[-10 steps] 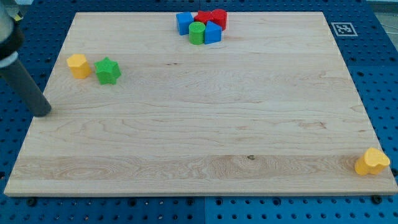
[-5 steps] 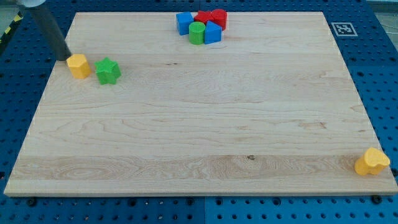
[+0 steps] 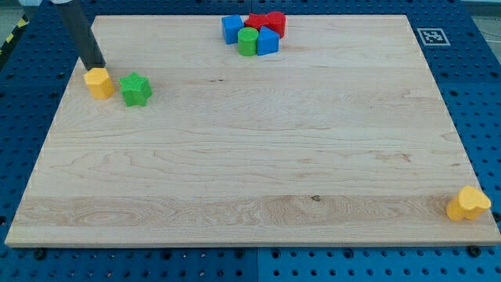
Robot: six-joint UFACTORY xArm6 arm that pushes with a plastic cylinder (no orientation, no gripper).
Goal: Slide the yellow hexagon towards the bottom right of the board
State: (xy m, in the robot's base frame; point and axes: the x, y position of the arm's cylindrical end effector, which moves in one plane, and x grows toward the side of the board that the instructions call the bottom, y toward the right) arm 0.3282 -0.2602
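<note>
The yellow hexagon (image 3: 99,82) sits near the board's left edge, toward the view's top. My tip (image 3: 94,67) is right at the hexagon's top edge, touching or nearly touching it; the dark rod rises from there toward the view's top left. A green star block (image 3: 135,89) lies just right of the hexagon, with a small gap between them.
A cluster at the top centre holds a blue block (image 3: 232,29), a green cylinder (image 3: 248,41), another blue block (image 3: 268,41) and two red blocks (image 3: 267,22). A yellow heart-shaped block (image 3: 468,204) sits at the board's bottom right corner. A marker tag (image 3: 431,36) lies off the top right corner.
My tip swept from the board's left edge up toward the top and right, ending just above the yellow hexagon. No block has visibly moved.
</note>
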